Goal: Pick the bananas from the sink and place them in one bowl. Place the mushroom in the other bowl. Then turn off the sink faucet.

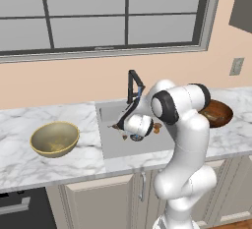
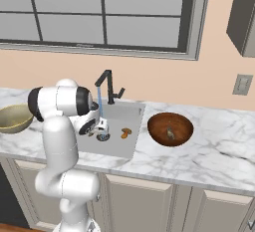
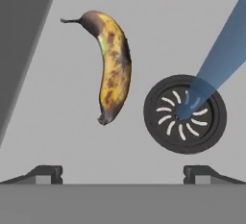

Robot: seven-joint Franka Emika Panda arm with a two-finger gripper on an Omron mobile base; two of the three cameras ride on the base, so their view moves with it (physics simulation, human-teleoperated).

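While water runs from the black faucet (image 1: 134, 86) onto the drain (image 3: 185, 113), the pincer (image 3: 123, 174) hangs low inside the sink (image 2: 130, 114) with its fingers spread wide and nothing between them. One spotted banana (image 3: 113, 67) lies flat on the sink floor just beside the drain, apart from the fingertips. A small orange-brown mushroom (image 2: 126, 133) sits on the sink floor near the right wall. On the counter (image 2: 219, 141) to the right, the reddish-brown bowl (image 2: 170, 128) holds a small item, too small to tell. The brassy bowl (image 1: 54, 138) stands left of the sink.
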